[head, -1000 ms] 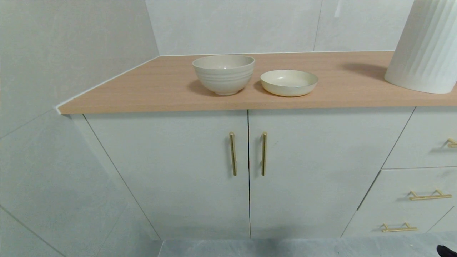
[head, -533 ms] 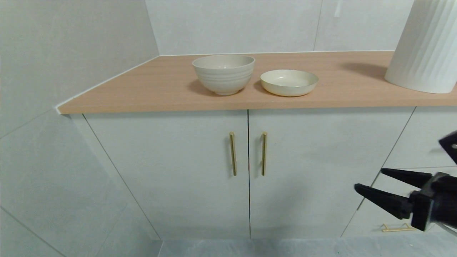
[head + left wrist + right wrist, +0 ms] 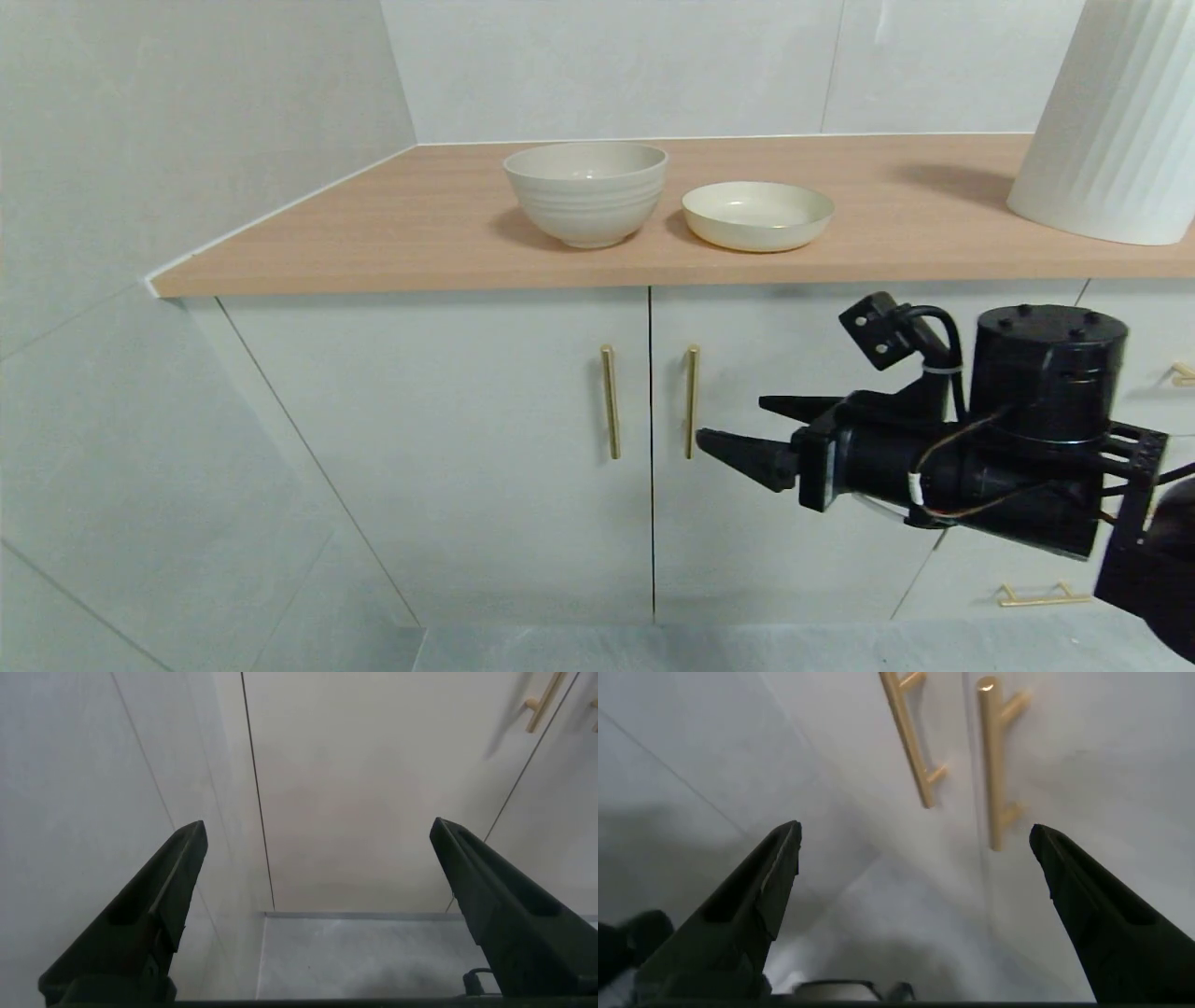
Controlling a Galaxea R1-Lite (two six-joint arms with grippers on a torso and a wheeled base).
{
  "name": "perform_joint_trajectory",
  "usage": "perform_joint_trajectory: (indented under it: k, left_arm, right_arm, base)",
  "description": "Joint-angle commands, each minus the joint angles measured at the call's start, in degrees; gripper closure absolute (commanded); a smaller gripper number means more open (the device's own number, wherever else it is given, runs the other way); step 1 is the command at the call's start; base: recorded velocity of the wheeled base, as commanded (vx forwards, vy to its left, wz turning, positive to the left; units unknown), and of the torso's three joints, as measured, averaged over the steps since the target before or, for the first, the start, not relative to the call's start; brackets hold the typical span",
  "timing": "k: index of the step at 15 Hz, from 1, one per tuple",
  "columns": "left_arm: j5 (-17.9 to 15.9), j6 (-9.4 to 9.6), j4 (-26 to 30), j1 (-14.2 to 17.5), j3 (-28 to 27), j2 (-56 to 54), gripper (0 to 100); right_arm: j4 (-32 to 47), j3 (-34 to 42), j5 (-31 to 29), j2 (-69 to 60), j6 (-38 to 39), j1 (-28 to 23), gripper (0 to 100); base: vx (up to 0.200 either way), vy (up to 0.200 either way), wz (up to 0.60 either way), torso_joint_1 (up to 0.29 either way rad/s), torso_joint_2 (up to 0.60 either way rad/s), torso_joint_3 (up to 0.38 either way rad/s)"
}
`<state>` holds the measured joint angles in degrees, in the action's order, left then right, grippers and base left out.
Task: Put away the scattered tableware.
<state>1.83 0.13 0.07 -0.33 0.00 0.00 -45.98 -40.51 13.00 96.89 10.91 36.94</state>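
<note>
Right claw hangs wide open, right-door handle just ahead of its tips; I'd straddle it squarely before closing.

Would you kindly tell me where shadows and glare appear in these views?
Head view: soft shadows lie left of the bowl, dish and vase on the countertop; right wrist view: small glints on the gold handles; left wrist view: even light, glare-free.

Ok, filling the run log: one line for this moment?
right claw: open, near right door handle | left claw: open | bowl, dish: on counter
</note>
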Motion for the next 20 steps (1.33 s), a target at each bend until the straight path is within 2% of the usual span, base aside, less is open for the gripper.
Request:
perform_joint_trajectory:
  k: [1, 8, 14, 20]
  left_arm:
    - [0.0, -0.05, 0.0, 0.0, 0.0, 0.0, 0]
    - [0.0, -0.05, 0.0, 0.0, 0.0, 0.0, 0]
    - [0.0, -0.05, 0.0, 0.0, 0.0, 0.0, 0]
    - [0.0, -0.05, 0.0, 0.0, 0.0, 0.0, 0]
  right_arm:
    - [-0.4, -2.6, 0.3, 6.2, 3.6, 0.7, 0]
    - [-0.6, -6.6, 0.1, 9.5, 9.1, 0.5, 0]
    - [-12.6, -7.0, -0.1, 17.2, 10.1, -0.3, 0]
    - [-13.5, -8.5, 0.0, 18.2, 14.4, -0.3, 0]
  base:
    - [0.000, 0.000, 0.00, 0.000, 0.00, 0.000]
    - [0.000, 0.000, 0.00, 0.000, 0.00, 0.000]
    - [0.000, 0.000, 0.00, 0.000, 0.00, 0.000]
    - [0.000, 0.000, 0.00, 0.000, 0.00, 0.000]
